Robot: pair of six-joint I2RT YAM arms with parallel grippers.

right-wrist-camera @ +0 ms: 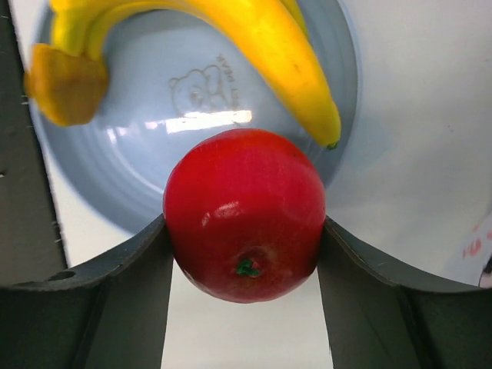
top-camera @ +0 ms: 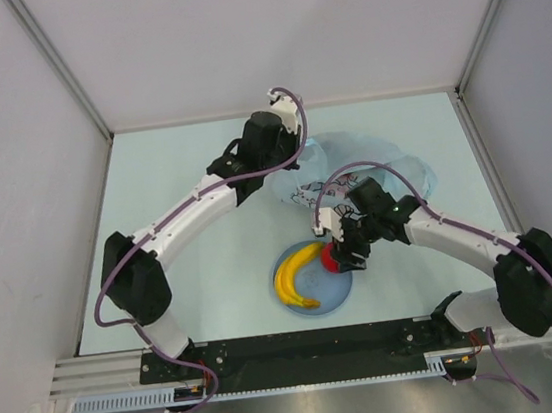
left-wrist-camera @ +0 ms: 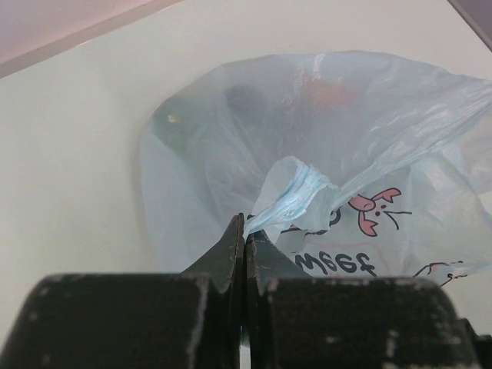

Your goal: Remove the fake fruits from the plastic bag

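The left end effector (left-wrist-camera: 244,234) is closed on a bunched fold of the plastic bag (left-wrist-camera: 323,131), on the worktop (top-camera: 176,168) beyond the plate (right-wrist-camera: 138,177). A banana (right-wrist-camera: 269,54) lies in the plate. At the plate's rim, the right end effector (right-wrist-camera: 244,238) grips a red fruit (right-wrist-camera: 244,200).

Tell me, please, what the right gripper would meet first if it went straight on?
Probably the blue plate: the right gripper, holding the red fruit, points at its near rim, close to the banana. How far off is unclear.
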